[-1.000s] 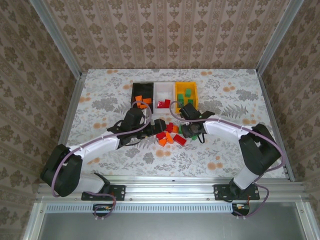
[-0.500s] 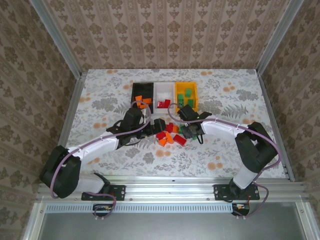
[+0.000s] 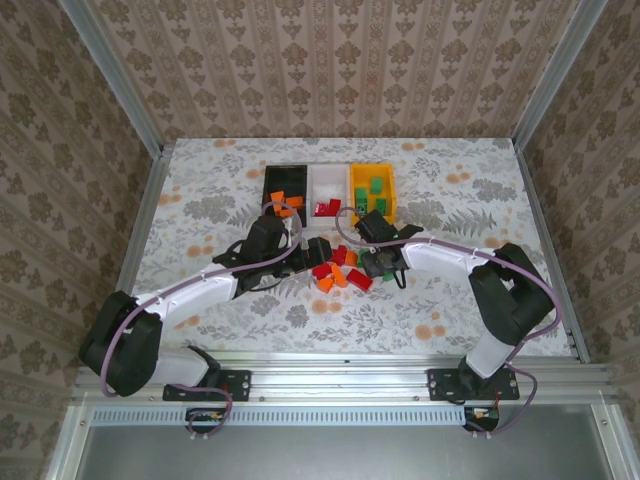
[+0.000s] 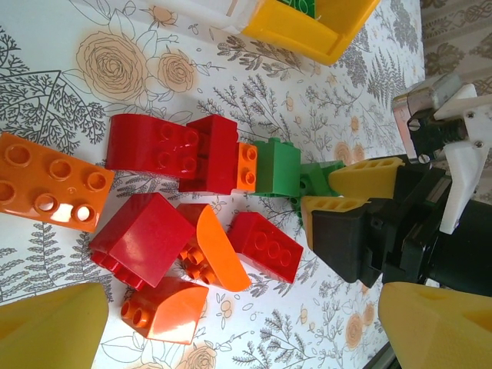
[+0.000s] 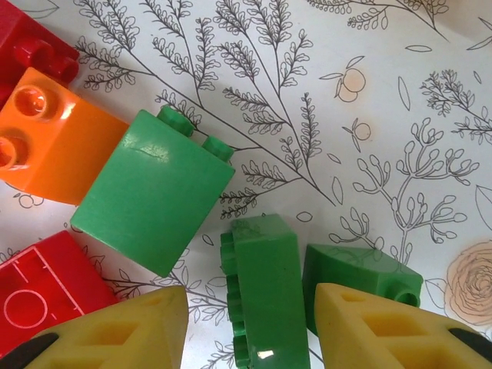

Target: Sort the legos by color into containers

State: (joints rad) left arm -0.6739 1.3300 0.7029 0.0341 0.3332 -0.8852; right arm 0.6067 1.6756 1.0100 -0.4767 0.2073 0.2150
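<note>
Tabletop (image 3: 200, 200): flowered cloth carrying everything. The bins sit at the far middle and the loose bricks nearer the arms, so both arms can reach either.
Containers: black bin (image 3: 270, 182), white bin (image 3: 326, 180) and yellow bin (image 3: 357, 190) stand side by side and touching. Orange bricks lie in the black one, red in the white and green in the yellow, which fixes where each colour goes.
Left end effector (image 4: 238, 319): spread wide and holding nothing. It is held high at the left side of the pile, its yellow fingers (image 4: 46, 327) framing the red and orange bricks, probably ready for one of those.
Right end effector (image 5: 254, 327): partly open and lowered at the pile's right edge. Its fingers (image 5: 115, 330) straddle a green brick with a sliver of gap on each side, so I judge nothing is gripped yet.
Legos (image 3: 340, 268): a loose cluster of red, orange and green between the two end effectors, well short of the bins.
Large green brick (image 5: 154, 200): lying flat against an orange brick (image 5: 54, 146), outside the right fingers.
Target green brick (image 5: 261, 292): on its side between the right fingers, narrow enough to pinch. By colour it belongs in the yellow bin.
Small green brick (image 5: 361, 280): just beside the target, by the right-hand finger, and could get nudged or caught in the squeeze.
</note>
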